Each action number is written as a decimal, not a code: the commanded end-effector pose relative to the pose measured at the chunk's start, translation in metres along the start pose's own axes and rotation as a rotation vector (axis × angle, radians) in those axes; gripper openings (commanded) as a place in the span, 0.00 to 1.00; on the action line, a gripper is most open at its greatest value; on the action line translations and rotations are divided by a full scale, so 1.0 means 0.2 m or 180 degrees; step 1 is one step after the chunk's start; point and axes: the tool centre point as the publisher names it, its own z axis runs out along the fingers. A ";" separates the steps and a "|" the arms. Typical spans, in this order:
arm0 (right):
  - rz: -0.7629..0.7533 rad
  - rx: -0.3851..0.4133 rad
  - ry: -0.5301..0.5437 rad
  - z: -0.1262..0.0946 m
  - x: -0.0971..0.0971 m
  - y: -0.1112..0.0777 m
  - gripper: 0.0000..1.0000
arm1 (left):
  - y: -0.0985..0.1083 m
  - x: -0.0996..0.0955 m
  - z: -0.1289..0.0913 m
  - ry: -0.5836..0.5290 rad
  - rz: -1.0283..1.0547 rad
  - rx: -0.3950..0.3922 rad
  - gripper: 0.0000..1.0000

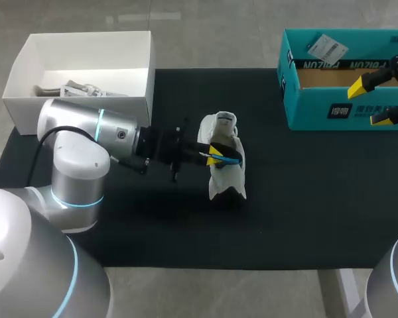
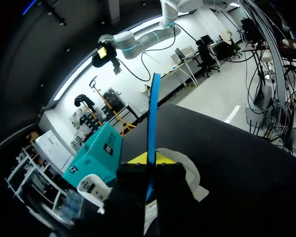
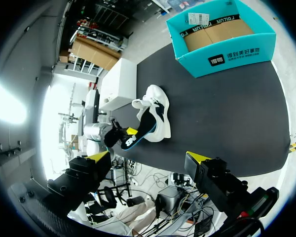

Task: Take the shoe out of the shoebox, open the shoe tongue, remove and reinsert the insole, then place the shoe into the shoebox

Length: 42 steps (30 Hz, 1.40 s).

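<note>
Two arms, one busy. Our left pincer (image 1: 215, 156) is pinched on the blue insole (image 2: 152, 123), held edge-on at the white shoe (image 1: 224, 173) mid-counter (image 1: 305, 199), likely so it slides along the opening. Our right pincer (image 1: 373, 103) hangs wide, holding nothing, above the teal shoebox (image 1: 318, 112), which shows a bare cardboard floor and a paper tag (image 1: 326, 46). The far-left white box (image 1: 26, 66) holds small pale items (image 1: 79, 89).

Black-matted table (image 1: 305, 218) with white shoe (image 1: 225, 180), teal shoebox (image 1: 305, 109), white box (image 1: 79, 106)
</note>
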 end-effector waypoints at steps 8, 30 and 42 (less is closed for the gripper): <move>0.0006 0.0002 -0.0009 0.01 0.00 0.00 1.00 | 0.09 -0.04 0.05 -0.0163 -0.0156 -0.0067 0.00; 0.0006 0.0002 -0.0009 0.01 0.00 0.00 1.00 | 0.07 -0.04 0.03 -0.0206 -0.0191 -0.0075 0.89; 0.0006 0.0002 -0.0009 0.01 0.00 0.00 1.00 | -0.02 0.02 0.02 0.0048 0.0040 -0.0064 0.00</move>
